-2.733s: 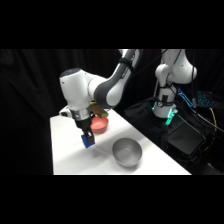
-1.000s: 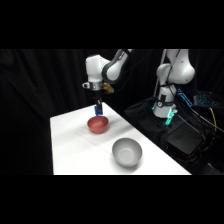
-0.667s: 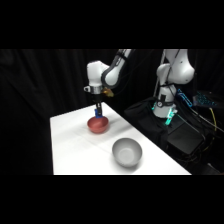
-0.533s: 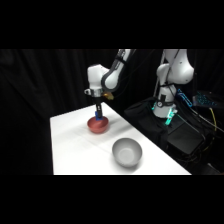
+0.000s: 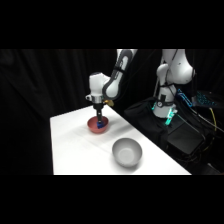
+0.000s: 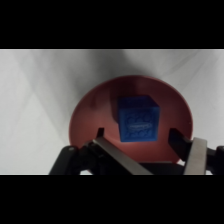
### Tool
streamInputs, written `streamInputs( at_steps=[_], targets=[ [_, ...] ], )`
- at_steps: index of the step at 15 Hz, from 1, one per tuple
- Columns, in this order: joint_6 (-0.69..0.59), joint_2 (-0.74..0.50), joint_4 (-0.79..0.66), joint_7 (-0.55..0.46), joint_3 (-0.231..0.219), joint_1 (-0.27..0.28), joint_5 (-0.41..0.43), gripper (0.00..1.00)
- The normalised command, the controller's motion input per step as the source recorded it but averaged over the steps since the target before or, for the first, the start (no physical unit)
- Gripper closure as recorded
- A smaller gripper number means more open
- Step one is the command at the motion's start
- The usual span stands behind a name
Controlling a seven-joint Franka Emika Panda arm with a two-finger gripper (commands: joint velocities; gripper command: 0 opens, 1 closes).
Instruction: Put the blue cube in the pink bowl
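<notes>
The pink bowl [image 5: 93,128] sits on the white table toward its far side. The blue cube [image 5: 102,125] lies inside it. In the wrist view the blue cube [image 6: 139,119] rests on the floor of the pink bowl [image 6: 90,112], a little right of its middle. My gripper [image 5: 100,119] hangs straight down just over the bowl. Seen from the wrist, the gripper [image 6: 137,136] is open: its two fingertips [image 6: 176,137] stand on either side of the cube with a clear gap to each face.
A larger grey bowl [image 5: 127,151] stands on the table nearer the front right. The white base of my arm [image 5: 170,75] and dark equipment with cables [image 5: 185,140] sit off the table's right edge. The white table [image 5: 75,150] shows bare surface at the left.
The gripper came down from above the pink bowl with the blue cube. Its fingers now stand apart and the cube lies in the bowl.
</notes>
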Motion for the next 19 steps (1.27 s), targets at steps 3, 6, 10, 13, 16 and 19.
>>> streamInputs(
  at_steps=[3,6,10,13,16,19],
  targets=[
    [-0.05,-0.41,-0.16,0.11,-0.093,0.070,-0.193,0.00],
    [-0.26,-0.58,-0.21,0.14,-0.129,0.112,-0.251,0.00],
    [-0.41,-0.55,-0.10,0.23,-0.140,0.115,-0.334,0.00],
    [-0.43,-0.41,0.03,0.18,-0.070,0.057,-0.261,0.00],
    [-0.35,-0.25,0.11,0.11,-0.034,0.023,-0.147,0.00],
    [-0.22,-0.14,0.12,0.03,-0.024,0.012,-0.052,0.00]
  ],
)
